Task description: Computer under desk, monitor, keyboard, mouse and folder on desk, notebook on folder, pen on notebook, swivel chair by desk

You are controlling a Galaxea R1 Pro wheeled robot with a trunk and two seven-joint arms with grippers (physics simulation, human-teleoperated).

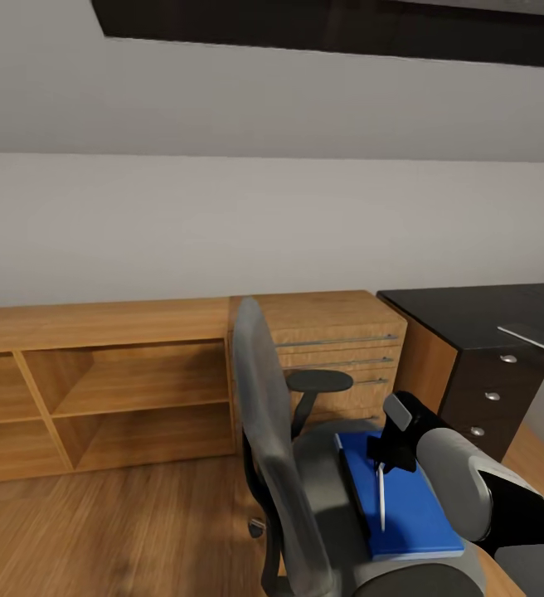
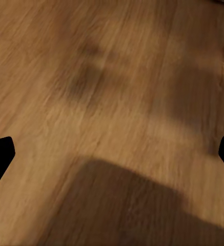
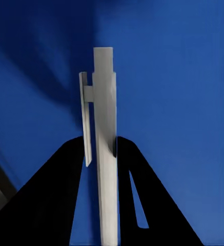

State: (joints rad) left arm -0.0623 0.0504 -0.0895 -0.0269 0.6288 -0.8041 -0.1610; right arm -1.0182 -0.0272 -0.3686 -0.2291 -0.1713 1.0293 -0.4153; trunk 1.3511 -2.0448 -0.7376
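Observation:
The grey swivel chair (image 1: 259, 414) stands in the foreground, turned sideways, with the bright blue folder (image 1: 413, 510) lying on its seat. My right gripper (image 1: 388, 460) hovers over the folder, shut on the slim whitish pen (image 1: 381, 497), which points down along the fingers. In the right wrist view the pen (image 3: 104, 154) is pinched between the two black fingers (image 3: 55, 195) against the blue folder (image 3: 183, 102). The black desk (image 1: 471, 311) with silver-knobbed drawers (image 1: 492, 396) stands at the right. My left gripper (image 2: 112, 154) is open over bare wooden floor.
Low wooden shelving (image 1: 123, 390) and a wooden drawer cabinet (image 1: 338, 348) line the white wall behind the chair. A thin pale-edged flat object (image 1: 537, 336) lies on the desk's right part. Wooden floor (image 1: 98, 531) spreads to the left of the chair.

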